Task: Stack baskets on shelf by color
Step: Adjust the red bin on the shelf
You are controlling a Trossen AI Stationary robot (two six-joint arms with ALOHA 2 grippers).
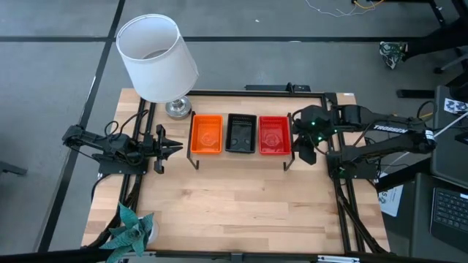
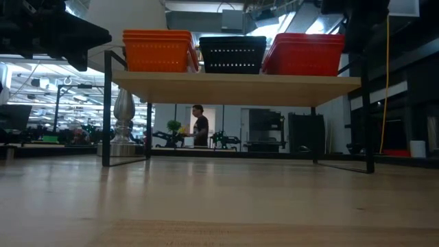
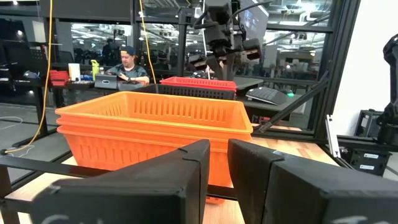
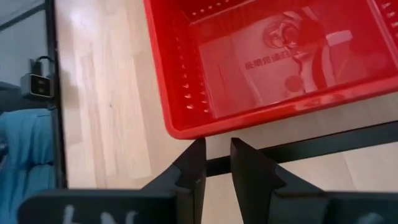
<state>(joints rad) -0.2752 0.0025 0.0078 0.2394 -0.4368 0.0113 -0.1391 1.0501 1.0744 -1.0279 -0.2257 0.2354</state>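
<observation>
Three stacks of small plastic mesh baskets sit side by side on the low light-wood shelf (image 1: 241, 155) with thin black legs, just above the middle of the overhead frame: the orange baskets (image 1: 206, 134) to the left, the black baskets (image 1: 240, 133) in the centre, the red baskets (image 1: 274, 135) to the right. In the table-level view they line the plank's top in the same order, orange (image 2: 158, 50), black (image 2: 232, 54), red (image 2: 302, 53).

At centre-left of the overhead frame, the left gripper (image 1: 173, 148) hangs just beside the orange stack, its fingers (image 3: 186, 174) a narrow gap apart and grasping nothing. At centre-right, the right gripper (image 1: 307, 152) sits beside the red stack, fingers (image 4: 193, 165) likewise slightly parted and empty, above the shelf's edge by the red basket's (image 4: 273, 56) rim.

A white-shaded table lamp (image 1: 157, 58) stands at upper left.
</observation>
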